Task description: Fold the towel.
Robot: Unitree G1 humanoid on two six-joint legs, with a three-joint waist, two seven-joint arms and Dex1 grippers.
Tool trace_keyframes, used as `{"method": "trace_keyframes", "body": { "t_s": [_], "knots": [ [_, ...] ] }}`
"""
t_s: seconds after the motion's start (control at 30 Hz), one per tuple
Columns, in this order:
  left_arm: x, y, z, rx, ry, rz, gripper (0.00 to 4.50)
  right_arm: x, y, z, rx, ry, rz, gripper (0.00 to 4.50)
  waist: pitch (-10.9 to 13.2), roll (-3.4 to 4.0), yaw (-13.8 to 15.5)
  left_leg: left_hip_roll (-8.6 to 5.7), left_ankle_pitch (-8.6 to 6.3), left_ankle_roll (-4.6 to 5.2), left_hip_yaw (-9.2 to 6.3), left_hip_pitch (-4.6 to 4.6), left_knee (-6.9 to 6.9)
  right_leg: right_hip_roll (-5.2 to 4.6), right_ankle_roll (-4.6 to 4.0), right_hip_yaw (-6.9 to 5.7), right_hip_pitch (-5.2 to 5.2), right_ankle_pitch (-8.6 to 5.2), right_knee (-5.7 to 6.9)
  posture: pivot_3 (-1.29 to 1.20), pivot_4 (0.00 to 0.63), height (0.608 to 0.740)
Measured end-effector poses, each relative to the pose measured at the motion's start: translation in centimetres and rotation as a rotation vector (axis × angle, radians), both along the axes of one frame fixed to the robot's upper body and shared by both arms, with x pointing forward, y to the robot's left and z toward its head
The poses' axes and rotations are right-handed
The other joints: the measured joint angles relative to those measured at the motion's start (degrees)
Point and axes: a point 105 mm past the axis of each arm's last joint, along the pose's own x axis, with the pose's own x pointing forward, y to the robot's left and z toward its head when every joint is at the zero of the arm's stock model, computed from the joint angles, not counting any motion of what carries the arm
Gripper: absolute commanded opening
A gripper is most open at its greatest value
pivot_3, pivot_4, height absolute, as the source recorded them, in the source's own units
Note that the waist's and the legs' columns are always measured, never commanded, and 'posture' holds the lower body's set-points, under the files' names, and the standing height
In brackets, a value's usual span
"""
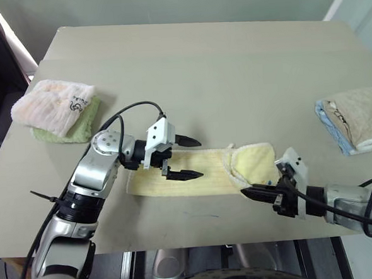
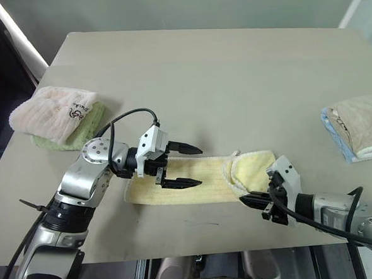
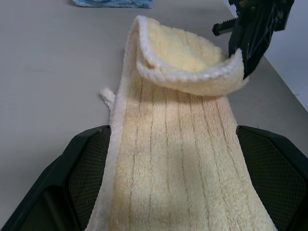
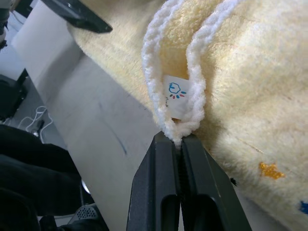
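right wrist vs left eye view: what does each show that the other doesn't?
Right wrist alone: a small white label with a blue and red print, tucked between two white-edged layers of the towel, and an orange mark on the pile.

Left eye alone: the pink-white towel on green cloth, the beige towel on blue cloth, the whole table.

Both: the right pincer, shut on the towel's edge, the yellow towel with its end folded over, and a finger of the open left pincer.
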Motion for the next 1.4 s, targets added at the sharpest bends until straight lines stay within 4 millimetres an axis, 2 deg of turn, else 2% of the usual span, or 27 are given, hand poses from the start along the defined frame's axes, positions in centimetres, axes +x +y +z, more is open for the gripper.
{"method": "trace_keyframes", "body": {
  "t_s": [0.07,0.17,0.4,0.53,0.6,0.7,0.8,0.97,1.17,1.4],
  "knots": [
    [0.0,0.0,0.0,-0.001,-0.001,0.000,4.50,0.5,0.1,-0.1,0.014,-0.008,-0.024,0.03,0.0,0.00,0.0,0.00,0.07,0.03,0.00,0.00,0.00,0.00,-0.01,0.00,-0.01,0.06,0.00,0.00,0.150,0.697],
    [0.0,0.0,0.0,0.000,-0.001,0.000,4.50,1.2,0.0,-0.1,0.018,-0.026,-0.059,0.67,0.0,0.00,0.0,0.00,0.18,0.03,-0.01,0.00,-0.01,0.00,-0.08,0.00,0.00,0.18,0.00,0.00,0.150,0.697],
    [0.0,-0.1,0.0,-0.002,-0.002,0.001,4.50,0.8,0.5,-0.1,0.046,-0.017,-0.031,3.13,0.0,0.00,0.0,0.00,0.24,0.01,-0.01,-0.02,-0.02,0.00,-0.08,0.00,-0.02,0.21,0.00,0.00,0.150,0.697],
    [0.1,0.0,0.1,-0.010,-0.004,0.003,4.50,0.4,0.4,0.6,0.101,-0.014,-0.023,4.47,0.0,0.00,0.0,0.00,0.24,0.00,0.00,-0.07,-0.03,0.00,-0.09,-0.01,-0.05,0.18,0.00,0.00,0.150,0.697],
    [0.3,-0.3,0.7,-0.057,-0.008,0.014,4.50,0.5,0.1,1.4,0.137,-0.042,-0.040,4.47,0.0,0.01,0.1,-0.01,0.23,0.00,-0.01,-0.09,-0.03,-0.01,-0.08,0.00,-0.04,0.18,-0.01,0.00,0.150,0.697],
    [0.9,-1.3,2.9,-0.229,-0.028,0.034,4.50,1.6,-1.1,4.2,0.220,-0.168,-0.110,4.47,0.0,0.00,0.1,-0.02,0.24,0.01,0.01,-0.09,0.00,-0.03,-0.09,0.00,-0.01,0.19,-0.03,0.00,0.150,0.697],
    [1.1,-2.0,5.0,-0.349,-0.021,0.030,3.94,2.2,-2.0,6.0,0.272,-0.252,-0.157,3.91,0.0,-0.01,0.1,-0.01,0.25,0.00,0.00,0.00,-0.05,-0.01,-0.10,0.00,0.05,0.19,-0.02,0.00,0.150,0.697],
    [0.8,-2.9,6.2,-0.425,0.034,-0.022,2.08,2.7,-2.6,7.2,0.320,-0.332,-0.196,2.06,0.0,0.01,0.0,0.00,0.28,-0.06,0.01,0.04,-0.10,-0.01,-0.08,-0.01,0.07,0.19,-0.03,0.00,0.150,0.697],
    [0.8,-5.6,4.9,-0.500,0.144,-0.067,0.03,4.0,-3.4,6.0,0.296,-0.385,-0.282,0.03,0.0,0.01,0.2,-0.01,0.36,0.07,0.02,0.08,-0.02,-0.05,0.08,0.00,0.22,0.31,-0.10,0.00,0.150,0.697],
    [0.9,-7.0,3.1,-0.467,0.142,-0.047,0.03,4.5,-3.2,3.7,0.206,-0.406,-0.303,0.03,0.0,0.02,0.0,0.00,0.44,0.02,0.01,0.25,-0.07,-0.02,0.23,-0.01,0.33,0.26,-0.09,0.00,0.150,0.697]
  ]
}}
